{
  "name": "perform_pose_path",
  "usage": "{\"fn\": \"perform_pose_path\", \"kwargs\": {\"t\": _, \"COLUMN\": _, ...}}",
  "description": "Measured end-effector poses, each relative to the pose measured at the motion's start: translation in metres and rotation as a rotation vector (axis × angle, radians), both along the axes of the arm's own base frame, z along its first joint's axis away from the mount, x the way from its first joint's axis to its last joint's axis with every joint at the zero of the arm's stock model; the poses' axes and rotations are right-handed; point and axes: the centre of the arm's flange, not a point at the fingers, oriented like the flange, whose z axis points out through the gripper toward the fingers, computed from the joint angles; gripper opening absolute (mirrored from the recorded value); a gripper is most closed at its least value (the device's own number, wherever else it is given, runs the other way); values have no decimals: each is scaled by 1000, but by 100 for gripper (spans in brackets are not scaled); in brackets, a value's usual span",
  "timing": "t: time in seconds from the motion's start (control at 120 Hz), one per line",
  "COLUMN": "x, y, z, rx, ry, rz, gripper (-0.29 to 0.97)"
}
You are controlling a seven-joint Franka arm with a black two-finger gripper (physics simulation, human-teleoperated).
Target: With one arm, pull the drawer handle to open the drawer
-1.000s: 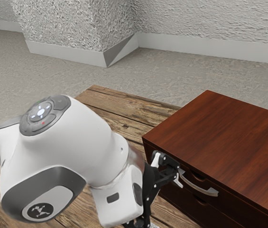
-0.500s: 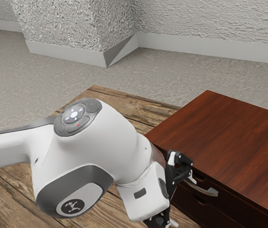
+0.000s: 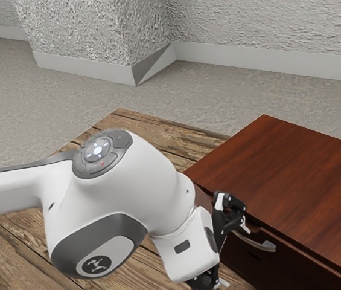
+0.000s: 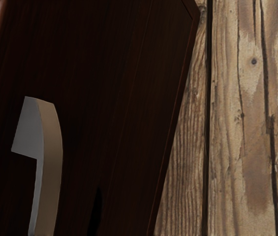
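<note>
Now I hold the gripper [image 3: 233,216] against one end of the handle [image 3: 256,239] on the top drawer [image 4: 104,98] of the cabinet [image 3: 291,175] standing on the desk [image 3: 146,136], placed for an outward pull, though I cannot tell whether it has clamped on.

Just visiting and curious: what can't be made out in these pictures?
- Exterior view: the gripper hides the near end of the handle; grip unclear.
- Exterior view: the bottom edge cuts off the front of the cabinet.
- Wrist view: one end of the handle runs off the picture's edge.
</note>
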Motion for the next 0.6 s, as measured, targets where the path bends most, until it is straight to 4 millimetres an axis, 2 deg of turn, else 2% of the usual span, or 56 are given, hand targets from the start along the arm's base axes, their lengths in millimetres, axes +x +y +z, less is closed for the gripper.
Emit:
{"fn": "perform_pose_path", "kwargs": {"t": 0.333, "x": -3, "y": 4, "z": -16, "rx": 46, "ry": -18, "rz": -12, "gripper": 69}}
{"fn": "perform_pose_path", "kwargs": {"t": 0.392, "x": -4, "y": 4, "z": -14, "rx": 45, "ry": -24, "rz": -12, "gripper": 68}}
{"fn": "perform_pose_path", "kwargs": {"t": 0.467, "x": -6, "y": 6, "z": -11, "rx": 42, "ry": -31, "rz": -11, "gripper": 58}}
{"fn": "perform_pose_path", "kwargs": {"t": 0.6, "x": -11, "y": 4, "z": -5, "rx": 37, "ry": -40, "rz": -13, "gripper": 60}}
